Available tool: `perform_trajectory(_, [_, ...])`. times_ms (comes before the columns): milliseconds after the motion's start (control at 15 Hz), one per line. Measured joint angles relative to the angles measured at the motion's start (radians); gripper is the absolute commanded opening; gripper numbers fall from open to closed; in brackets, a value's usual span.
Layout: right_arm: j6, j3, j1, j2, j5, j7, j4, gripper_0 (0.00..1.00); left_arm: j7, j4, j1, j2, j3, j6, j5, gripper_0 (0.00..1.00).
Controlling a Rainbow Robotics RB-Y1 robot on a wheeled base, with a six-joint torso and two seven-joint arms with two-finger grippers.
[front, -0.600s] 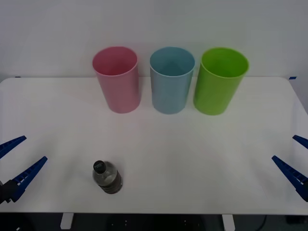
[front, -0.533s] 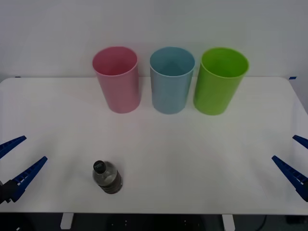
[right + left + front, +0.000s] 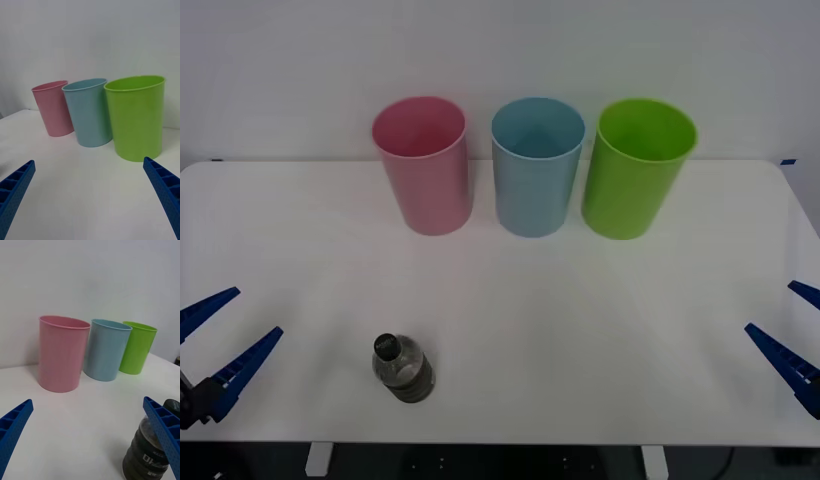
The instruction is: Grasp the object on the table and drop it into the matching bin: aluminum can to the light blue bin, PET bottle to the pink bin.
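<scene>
Fingers of your left gripper (image 3: 218, 336) stand spread at the table's (image 3: 580, 340) eight o'clock, the bottle (image 3: 402, 367) upright just inboard. Clip it side-on and it tips and rolls. Your right gripper (image 3: 795, 340) waits open at four o'clock. Pink bin (image 3: 423, 165) stands at eleven, touching-close to the blue bin (image 3: 536, 166): a late release misses.

- The left gripper (image 3: 210, 346) has two bright blue fingers (image 3: 248, 361), long, tapering to points, joined to a black base.
- The right gripper (image 3: 792, 326) has matching blue fingers.
- In the wrist views, the fingers (image 3: 164, 434) show ribbed, honeycomb-textured faces.
</scene>
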Motion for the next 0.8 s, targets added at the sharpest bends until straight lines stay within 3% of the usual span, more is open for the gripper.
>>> perform_trajectory(400, [0.000,0.000,0.000,0.000,0.000,0.000,0.000,1.00,-0.031,0.016,0.044,0.053,-0.015,-0.003,-0.005,1.00])
perform_trajectory(800, [0.000,0.000,0.000,0.000,0.000,0.000,0.000,1.00,-0.073,0.036,0.051,0.123,-0.093,-0.041,-0.016,1.00])
